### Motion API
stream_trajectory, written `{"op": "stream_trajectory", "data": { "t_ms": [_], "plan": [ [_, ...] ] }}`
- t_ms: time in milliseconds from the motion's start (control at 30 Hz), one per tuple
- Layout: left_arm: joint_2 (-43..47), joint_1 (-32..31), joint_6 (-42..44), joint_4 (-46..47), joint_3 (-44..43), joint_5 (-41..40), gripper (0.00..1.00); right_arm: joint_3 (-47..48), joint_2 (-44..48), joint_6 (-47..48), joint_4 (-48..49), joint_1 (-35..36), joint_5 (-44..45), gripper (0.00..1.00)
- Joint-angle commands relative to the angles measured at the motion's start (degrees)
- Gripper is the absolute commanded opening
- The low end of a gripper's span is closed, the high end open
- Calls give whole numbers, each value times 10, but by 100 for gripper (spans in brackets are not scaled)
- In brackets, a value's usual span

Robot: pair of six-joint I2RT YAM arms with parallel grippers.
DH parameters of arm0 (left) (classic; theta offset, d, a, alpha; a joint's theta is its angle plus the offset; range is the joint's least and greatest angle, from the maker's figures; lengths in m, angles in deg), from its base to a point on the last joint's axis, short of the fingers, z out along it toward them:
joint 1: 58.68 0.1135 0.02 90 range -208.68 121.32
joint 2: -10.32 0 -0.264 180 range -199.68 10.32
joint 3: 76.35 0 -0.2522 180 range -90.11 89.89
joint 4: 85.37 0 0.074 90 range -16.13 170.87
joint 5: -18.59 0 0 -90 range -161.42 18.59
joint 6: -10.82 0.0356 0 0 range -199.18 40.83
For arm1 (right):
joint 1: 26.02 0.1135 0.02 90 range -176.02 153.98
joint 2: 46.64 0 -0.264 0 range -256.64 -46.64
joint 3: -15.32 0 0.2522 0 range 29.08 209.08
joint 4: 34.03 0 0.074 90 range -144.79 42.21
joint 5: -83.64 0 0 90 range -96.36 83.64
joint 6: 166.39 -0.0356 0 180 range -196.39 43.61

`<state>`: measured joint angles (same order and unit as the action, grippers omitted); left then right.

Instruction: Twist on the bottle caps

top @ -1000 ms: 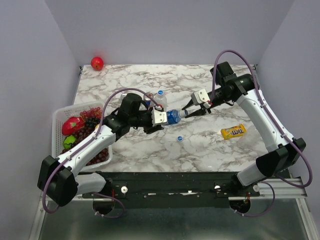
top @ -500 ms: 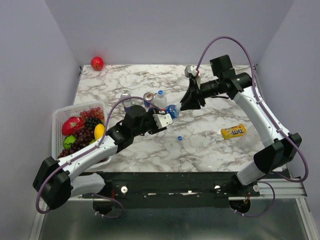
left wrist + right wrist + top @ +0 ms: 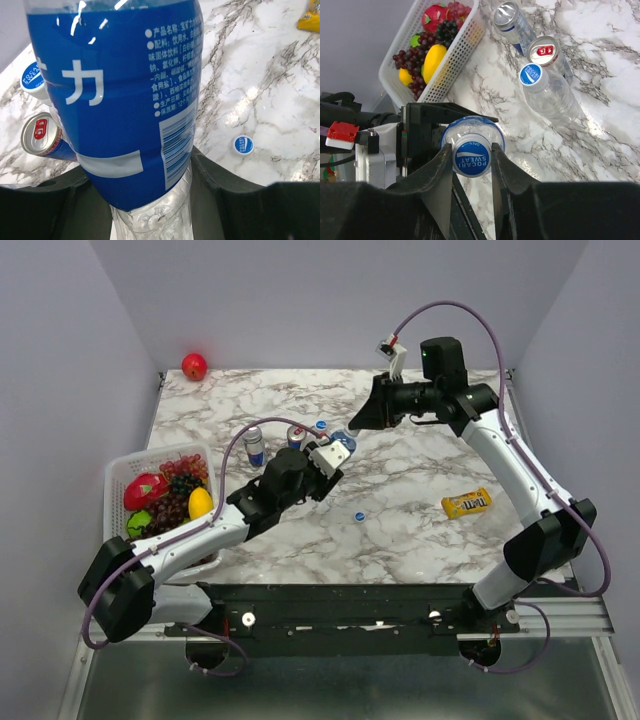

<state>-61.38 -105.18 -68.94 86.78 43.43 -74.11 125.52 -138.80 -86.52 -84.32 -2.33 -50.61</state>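
Both arms have swung rearward, we see: left fingers (image 3: 225, 200) clamp the bottle (image 3: 125, 90), now tipped up; right fingers (image 3: 432, 185) pinch its cap (image 3: 472, 160), seemingly mid-twist. A spare cap (image 3: 243, 145) lies on the table (image 3: 260, 90).

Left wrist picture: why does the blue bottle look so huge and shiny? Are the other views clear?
Left wrist view: the labelled bottle, held in the left gripper, sits by the lens, filling the frame; glare streaks cross its label, a bright patch shines on the marble table. Right wrist view: the cap in the right gripper is sharp. Top external view: even light, soft shadows.
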Motion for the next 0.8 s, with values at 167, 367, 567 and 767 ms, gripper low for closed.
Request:
{"op": "stream_trajectory", "data": {
  "t_ms": [167, 367, 567, 767],
  "plan": [
    [37, 54, -49, 11, -10, 166, 0, -24, 23, -10, 163, -5, -66, 64],
    [26, 104, -92, 7, -35, 288, 0, -80, 40, -49, 253, -11, -115, 68],
    [18, 112, -126, 18, -43, 330, 0, -123, 43, -121, 356, -16, -144, 62],
    [11, 112, -123, 23, -43, 335, 0, -161, 40, -206, 477, -17, -159, 39]
  ]
}}
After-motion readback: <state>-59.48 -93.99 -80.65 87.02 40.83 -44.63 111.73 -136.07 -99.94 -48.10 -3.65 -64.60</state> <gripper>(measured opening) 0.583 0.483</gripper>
